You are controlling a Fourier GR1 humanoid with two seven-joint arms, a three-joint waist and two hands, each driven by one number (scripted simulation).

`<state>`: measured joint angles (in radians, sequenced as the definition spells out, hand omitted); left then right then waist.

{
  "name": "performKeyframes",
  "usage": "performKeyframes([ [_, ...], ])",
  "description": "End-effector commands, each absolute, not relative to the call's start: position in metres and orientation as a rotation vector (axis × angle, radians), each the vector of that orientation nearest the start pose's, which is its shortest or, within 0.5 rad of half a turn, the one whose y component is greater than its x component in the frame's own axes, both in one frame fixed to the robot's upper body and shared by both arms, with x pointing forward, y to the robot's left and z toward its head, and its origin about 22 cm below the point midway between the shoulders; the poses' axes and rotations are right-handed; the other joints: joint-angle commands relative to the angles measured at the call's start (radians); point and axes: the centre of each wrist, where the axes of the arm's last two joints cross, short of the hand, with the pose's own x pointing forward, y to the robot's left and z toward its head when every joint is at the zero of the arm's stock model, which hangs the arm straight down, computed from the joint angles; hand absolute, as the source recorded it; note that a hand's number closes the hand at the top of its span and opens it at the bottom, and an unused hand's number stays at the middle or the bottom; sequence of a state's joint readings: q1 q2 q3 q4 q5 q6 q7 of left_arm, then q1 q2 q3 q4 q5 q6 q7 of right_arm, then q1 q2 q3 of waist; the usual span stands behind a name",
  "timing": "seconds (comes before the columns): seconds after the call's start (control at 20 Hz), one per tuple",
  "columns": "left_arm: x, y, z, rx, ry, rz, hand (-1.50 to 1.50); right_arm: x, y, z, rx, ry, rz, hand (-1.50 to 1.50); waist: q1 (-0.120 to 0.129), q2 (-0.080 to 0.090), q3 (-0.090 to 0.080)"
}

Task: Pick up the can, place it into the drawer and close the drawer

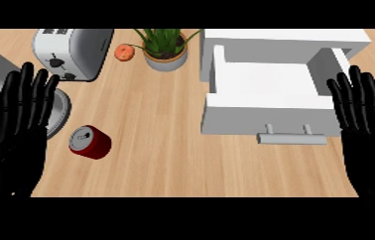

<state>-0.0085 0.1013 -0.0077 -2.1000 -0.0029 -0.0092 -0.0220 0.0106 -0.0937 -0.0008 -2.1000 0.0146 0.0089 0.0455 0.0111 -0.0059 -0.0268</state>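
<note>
The left hand [26, 120] is resting open at the view's left edge, straight fingers pointing up. The right hand [356, 120] is resting open at the right edge, straight fingers likewise pointing up, holding nothing.

**Counter contents**

You've got a light wood counter [168, 135]. Upper left: a toaster [72, 53]. Top centre: a potted plant [165, 48], with an orange fruit [125, 52] just left of it. Right: a white drawer unit [275, 85], drawer pulled open. Lower left: a red can [89, 142], upright.
</note>
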Motion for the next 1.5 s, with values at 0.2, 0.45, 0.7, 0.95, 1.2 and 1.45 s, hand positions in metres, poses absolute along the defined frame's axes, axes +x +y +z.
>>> performKeyframes([
  [0.2, 0.196, 0.294, 0.130, -0.186, -2.112, -0.203, -1.50, 0.209, -0.243, 0.127, -0.010, -2.055, 0.120, -1.50, -0.003, 0.005, 0.026],
  [0.45, 0.177, 0.308, 0.108, -0.041, -1.701, -0.229, -1.50, 0.192, -0.265, 0.109, -0.216, -1.791, -0.130, -1.50, -0.006, 0.002, 0.027],
  [0.7, 0.155, 0.346, 0.126, -0.027, -1.710, -0.228, -1.50, 0.176, -0.290, 0.103, -0.215, -1.770, -0.113, -1.50, -0.008, 0.004, 0.027],
  [0.95, 0.133, 0.372, 0.135, -0.041, -1.717, -0.217, -1.50, 0.155, -0.287, 0.103, -0.240, -1.764, -0.113, -1.50, -0.007, 0.003, 0.027],
  [1.2, 0.134, 0.369, 0.150, -0.060, -1.682, -0.200, -1.50, 0.145, -0.327, 0.106, -0.220, -1.788, -0.088, -1.50, -0.012, 0.004, 0.027],
  [1.45, 0.139, 0.384, 0.139, -0.070, -1.685, -0.079, -1.50, 0.131, -0.321, 0.090, -0.226, -1.779, -0.100, -1.50, -0.015, 0.005, 0.027],
])
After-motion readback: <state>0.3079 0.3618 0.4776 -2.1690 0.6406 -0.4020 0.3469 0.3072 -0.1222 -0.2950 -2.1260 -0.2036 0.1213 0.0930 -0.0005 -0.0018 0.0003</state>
